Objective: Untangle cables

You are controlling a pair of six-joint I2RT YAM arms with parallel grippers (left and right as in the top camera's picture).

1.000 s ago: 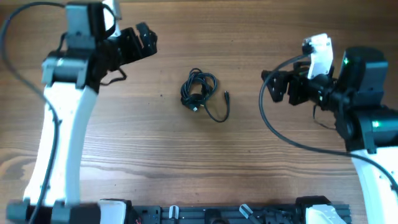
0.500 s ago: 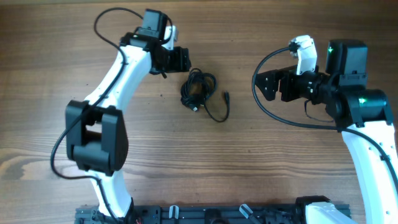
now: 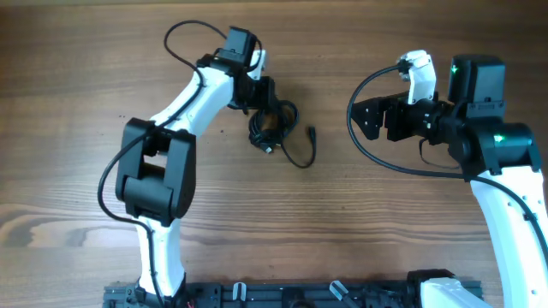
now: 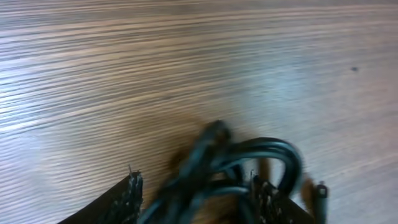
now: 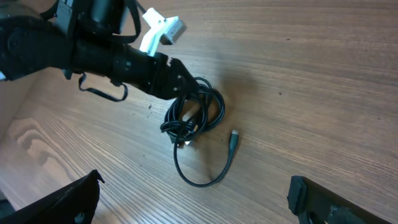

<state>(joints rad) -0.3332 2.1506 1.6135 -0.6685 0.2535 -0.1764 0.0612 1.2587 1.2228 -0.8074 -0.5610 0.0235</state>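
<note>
Wood table is filling the whole frame. Left arm is spanning from lower left to upper centre, its wrist covering the bundle's upper-left edge in the overhead view. Cables are lying bunched just above centre, one loose loop trailing lower right, its plug lying just right of the bundle. Left gripper is straddling the bundle, jaws partway apart, strands sitting between the fingers; can't tell if it's pinching. Right gripper is hanging at right, spread wide, holding nothing.
</note>
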